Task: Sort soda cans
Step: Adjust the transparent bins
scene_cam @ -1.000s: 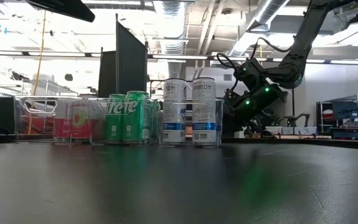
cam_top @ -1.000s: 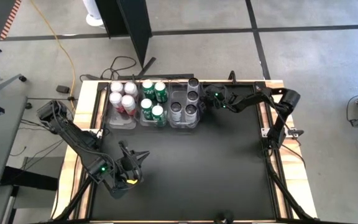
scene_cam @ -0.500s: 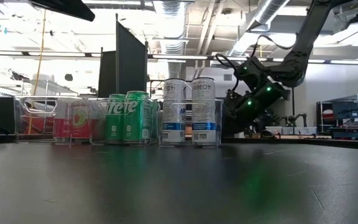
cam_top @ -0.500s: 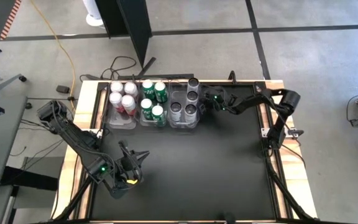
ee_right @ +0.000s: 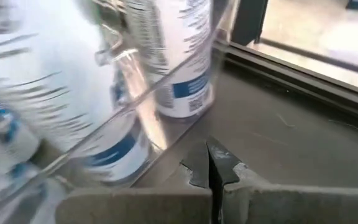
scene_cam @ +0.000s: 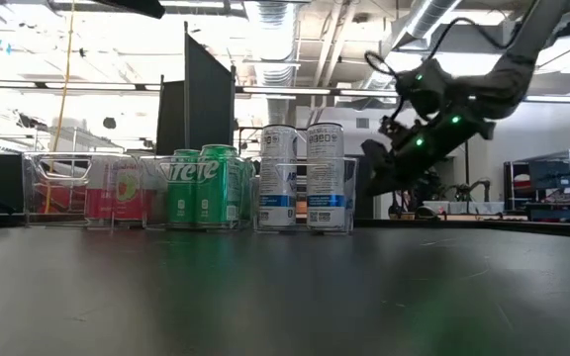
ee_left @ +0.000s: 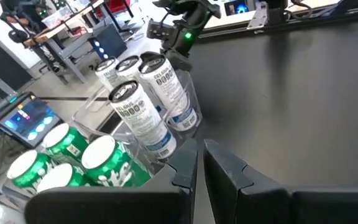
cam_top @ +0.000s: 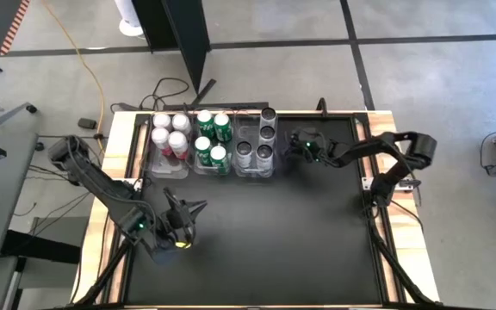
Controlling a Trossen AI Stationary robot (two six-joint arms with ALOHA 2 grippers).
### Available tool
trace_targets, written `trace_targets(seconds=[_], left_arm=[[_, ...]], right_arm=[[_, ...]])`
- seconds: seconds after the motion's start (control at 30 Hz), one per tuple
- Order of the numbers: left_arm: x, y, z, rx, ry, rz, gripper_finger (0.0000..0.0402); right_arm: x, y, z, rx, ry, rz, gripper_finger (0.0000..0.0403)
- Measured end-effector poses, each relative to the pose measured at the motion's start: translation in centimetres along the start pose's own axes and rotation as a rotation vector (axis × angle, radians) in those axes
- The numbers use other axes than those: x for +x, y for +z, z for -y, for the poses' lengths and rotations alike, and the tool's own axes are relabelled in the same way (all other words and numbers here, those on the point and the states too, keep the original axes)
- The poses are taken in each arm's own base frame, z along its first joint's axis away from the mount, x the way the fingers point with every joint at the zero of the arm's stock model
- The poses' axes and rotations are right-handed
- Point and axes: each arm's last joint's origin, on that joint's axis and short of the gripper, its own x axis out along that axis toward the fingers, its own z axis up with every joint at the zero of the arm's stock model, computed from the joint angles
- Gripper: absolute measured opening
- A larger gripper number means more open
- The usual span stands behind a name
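Observation:
Three groups of soda cans stand upright in clear bins at the table's far side: red-pink cans (cam_top: 169, 133) at the left, green cans (cam_top: 212, 138) in the middle, grey-and-white cans (cam_top: 257, 142) at the right. The low view shows them as red-pink cans (scene_cam: 115, 191), green cans (scene_cam: 204, 186) and grey-and-white cans (scene_cam: 305, 178). My right gripper (cam_top: 291, 139) hangs shut just right of the grey cans' bin, clear of it and touching nothing. My left gripper (cam_top: 195, 208) is shut over the near left of the table and points toward the bins.
The clear bins (cam_top: 235, 170) stand side by side along the far edge. The black tabletop (cam_top: 274, 232) stretches from the bins to the near edge. Cables (cam_top: 170, 86) lie on the floor behind the table. A dark panel (scene_cam: 209, 94) stands beyond the bins.
My right gripper has drawn back from the grey cans' bin toward the table's right and near side, rising a little, still shut. My left gripper has edged slightly toward the far edge. The cans have stayed put.

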Motion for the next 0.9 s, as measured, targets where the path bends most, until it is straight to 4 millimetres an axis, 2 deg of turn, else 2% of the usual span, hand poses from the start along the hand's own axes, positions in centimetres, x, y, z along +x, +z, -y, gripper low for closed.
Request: trace_targets(seconds=[0.3,0.43,0.57,0.67,0.9], left_arm=[[-0.2,1.4,-2.6,0.045,-0.045,-0.007,0.0022],[-0.2,1.2,-3.6,0.062,-0.102,-0.026,0.0009],[0.3,-1.2,-4.7,0.022,-0.099,-0.039,0.0003],[0.4,-3.2,-5.4,-0.075,-0.125,-0.033,0.0001],[0.8,-8.3,-6.2,-0.289,-0.107,-0.14,0.0001]], right_arm=[[-4.3,-1.4,-3.7,-0.079,0.03,0.094,0.0],[-6.1,-2.0,-5.8,-0.136,0.076,0.133,0.0],[-7.7,-2.7,-7.9,-0.2,0.161,0.175,0.0],[-8.8,-3.1,-9.3,-0.228,0.235,0.207,0.0],[-11.0,-4.3,-11.0,-0.262,0.264,0.24,0.0]])
